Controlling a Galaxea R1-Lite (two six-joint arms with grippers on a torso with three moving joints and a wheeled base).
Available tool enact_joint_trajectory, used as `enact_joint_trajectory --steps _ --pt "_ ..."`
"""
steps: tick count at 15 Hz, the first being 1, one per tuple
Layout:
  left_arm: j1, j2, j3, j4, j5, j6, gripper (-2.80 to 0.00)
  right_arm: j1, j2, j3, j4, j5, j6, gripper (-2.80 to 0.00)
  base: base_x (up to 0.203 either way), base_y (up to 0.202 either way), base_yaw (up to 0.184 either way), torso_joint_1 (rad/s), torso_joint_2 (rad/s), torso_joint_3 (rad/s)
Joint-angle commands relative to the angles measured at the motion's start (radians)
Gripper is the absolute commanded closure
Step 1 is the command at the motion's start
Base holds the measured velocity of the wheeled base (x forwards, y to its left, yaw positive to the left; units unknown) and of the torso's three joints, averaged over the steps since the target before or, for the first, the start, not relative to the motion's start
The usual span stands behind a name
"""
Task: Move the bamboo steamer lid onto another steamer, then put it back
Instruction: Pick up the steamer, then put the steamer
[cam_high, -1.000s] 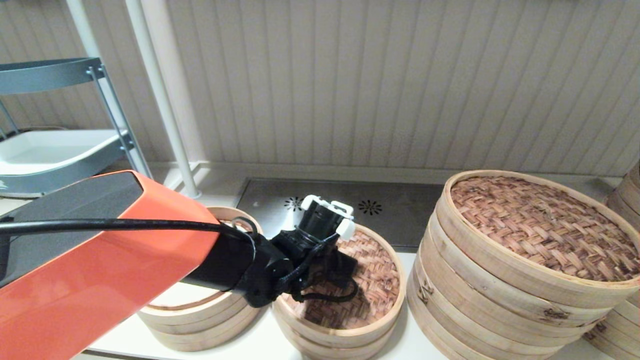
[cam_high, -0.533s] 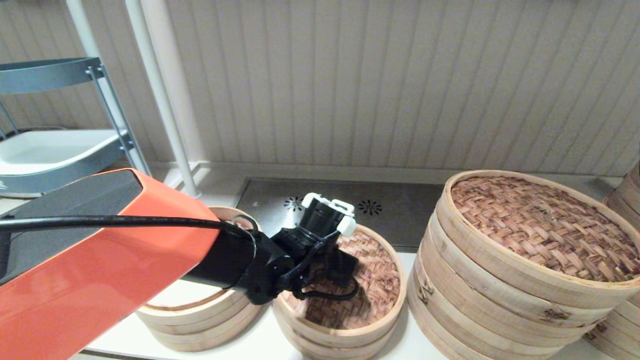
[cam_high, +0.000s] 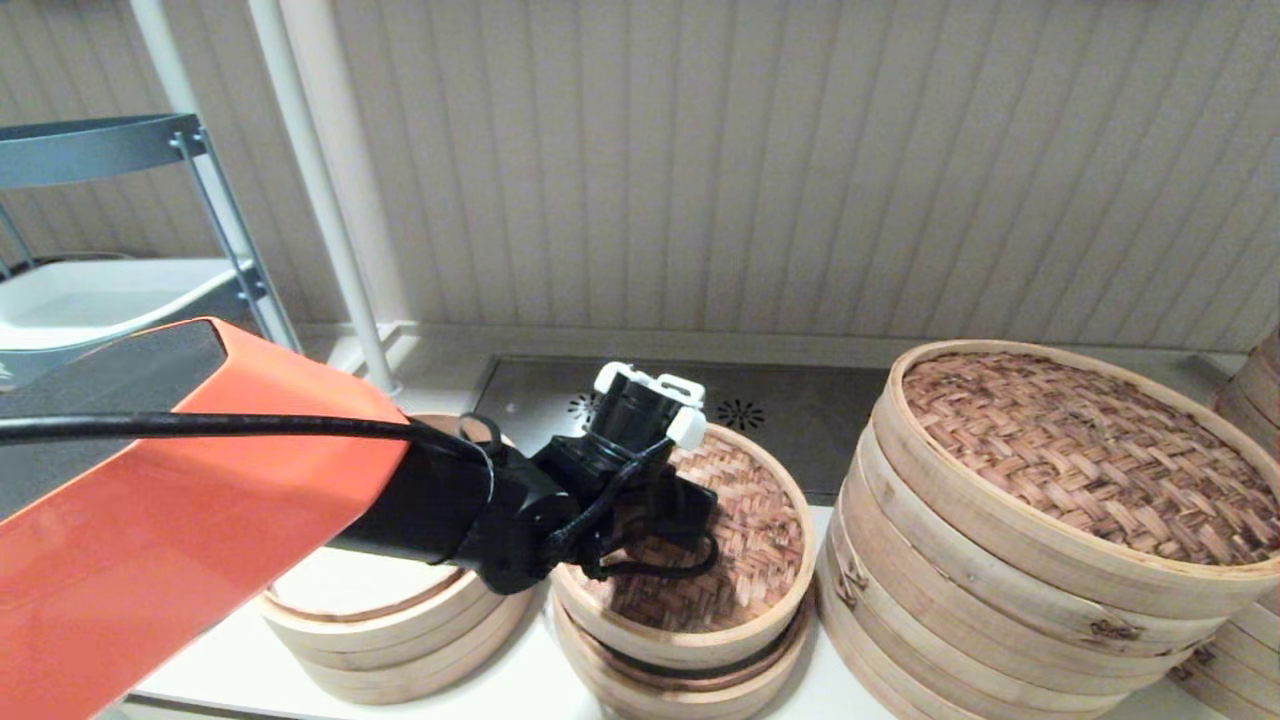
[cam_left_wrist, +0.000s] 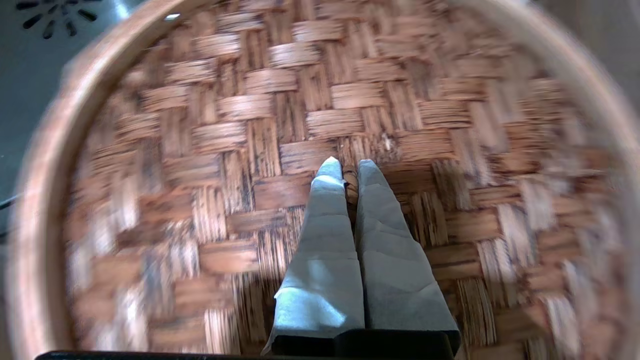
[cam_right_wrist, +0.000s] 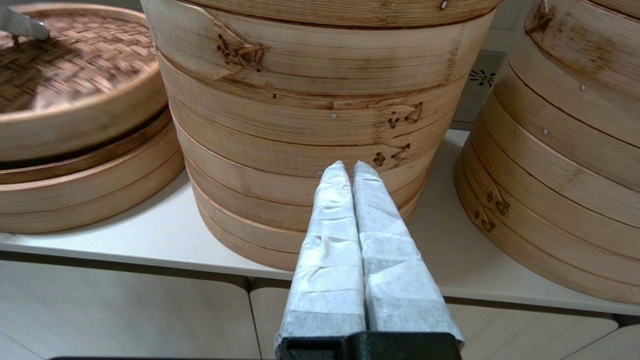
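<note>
The bamboo steamer lid (cam_high: 760, 540), with a reddish woven top and pale rim, hangs slightly tilted just above its own steamer (cam_high: 700, 690), a dark gap between them. My left gripper (cam_left_wrist: 350, 167) is shut on the lid's small loop handle (cam_left_wrist: 351, 182) at the centre; the lid (cam_left_wrist: 250, 125) fills the left wrist view. In the head view the black wrist hides the left gripper (cam_high: 680, 520). The other low steamer (cam_high: 400, 630) with a pale liner sits just left, partly behind my orange arm. My right gripper (cam_right_wrist: 348, 167) is shut and empty, low before the large stack.
A much larger steamer stack with a dark woven lid (cam_high: 1050, 520) stands close on the right. Another stack (cam_high: 1250, 400) is at the far right edge. Behind are a metal drain plate (cam_high: 800, 420), a white pole (cam_high: 320, 190) and a grey cart (cam_high: 100, 300).
My left gripper has risen with the lid, which has come off its steamer, opening a dark gap under the rim. The right arm has not visibly moved.
</note>
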Motion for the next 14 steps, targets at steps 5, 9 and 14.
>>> enact_joint_trajectory --steps 5,9,14 --pt "0.001 -0.091 0.003 0.005 0.002 -0.002 0.00 0.000 0.000 0.000 0.001 0.000 -0.001 0.00 0.000 0.000 0.000 0.000 0.00 0.000" --pt "0.001 -0.144 0.012 0.016 0.007 0.000 0.00 0.001 0.000 0.000 0.001 0.000 0.001 0.00 0.000 0.000 0.000 0.000 0.00 0.000" --pt "0.011 -0.196 0.011 0.062 0.010 0.000 0.00 0.001 0.000 0.000 -0.001 0.000 0.000 0.00 0.000 0.000 0.000 0.000 0.00 0.000"
